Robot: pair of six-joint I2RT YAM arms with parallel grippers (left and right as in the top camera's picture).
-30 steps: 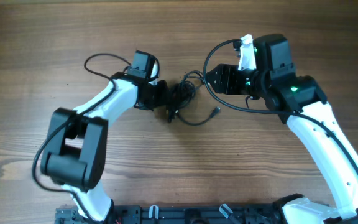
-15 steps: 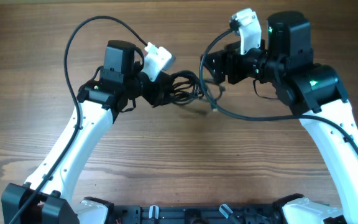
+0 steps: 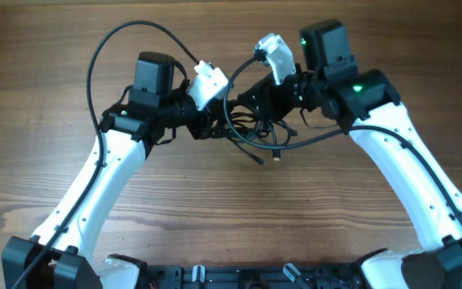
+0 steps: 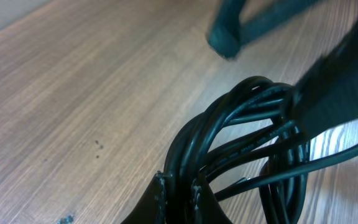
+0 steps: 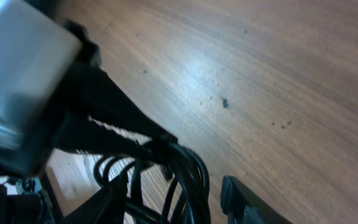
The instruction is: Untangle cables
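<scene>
The cables [image 3: 245, 132] are a tangled bundle of thin black cords held above the wooden table between my two grippers. Two loose ends with small plugs [image 3: 268, 157] hang below the bundle. My left gripper [image 3: 215, 122] is shut on several strands of the bundle; in the left wrist view its fingertips [image 4: 179, 190] pinch the cords [image 4: 247, 143]. My right gripper [image 3: 252, 103] is at the bundle's right side. In the right wrist view its fingers [image 5: 171, 183] stand apart with looped cords [image 5: 188, 168] between them and a gap beside the right finger.
The table [image 3: 46, 96] is brown wood. Thick black arm wires [image 3: 127, 28] [image 3: 319, 138] arch over the left arm and sag below the right gripper. A black rail [image 3: 255, 277] runs along the front edge. The left gripper's white camera housing [image 5: 17, 74] fills the right wrist view's left.
My right gripper has moved left and closed in on the bundle. My left arm, low on the table a second ago, now holds the bundle lifted. The loose ends hang lower.
</scene>
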